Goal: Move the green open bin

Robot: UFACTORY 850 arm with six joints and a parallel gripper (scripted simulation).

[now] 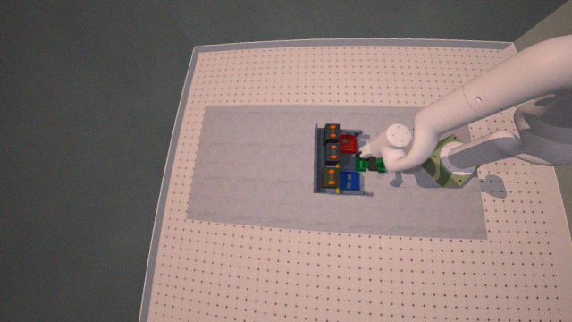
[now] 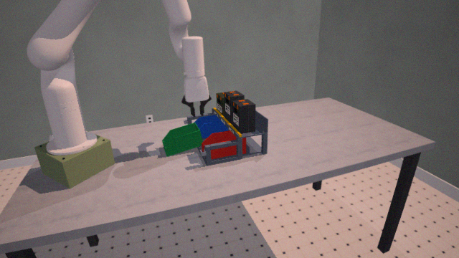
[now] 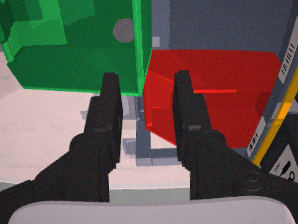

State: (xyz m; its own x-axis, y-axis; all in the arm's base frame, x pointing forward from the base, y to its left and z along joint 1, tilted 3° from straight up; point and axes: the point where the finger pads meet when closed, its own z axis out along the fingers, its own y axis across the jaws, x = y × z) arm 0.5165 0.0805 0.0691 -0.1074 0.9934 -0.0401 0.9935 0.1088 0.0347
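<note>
The green open bin (image 1: 360, 164) (image 2: 181, 140) (image 3: 73, 30) sticks out of the shelf (image 1: 318, 156) (image 2: 265, 137) towards the robot base and tilts. Its outer end is low by the table top and its inner end is still at the shelf. A grey round part (image 3: 123, 30) lies inside it. My gripper (image 1: 370, 163) (image 2: 195, 107) (image 3: 147, 91) hangs a little above the bin's inner end, over its side wall next to the red bin (image 1: 349, 143) (image 2: 224, 150) (image 3: 213, 96). The fingers stand partly apart with nothing between them.
A blue bin (image 1: 349, 180) (image 2: 211, 125) sits on the shelf beside the green one. Three black boxes with orange tops (image 1: 332, 131) (image 2: 244, 115) stand on the shelf's upper back row. The robot's olive base block (image 1: 447, 179) (image 2: 75, 161) stands on the table beyond the green bin's outer end.
</note>
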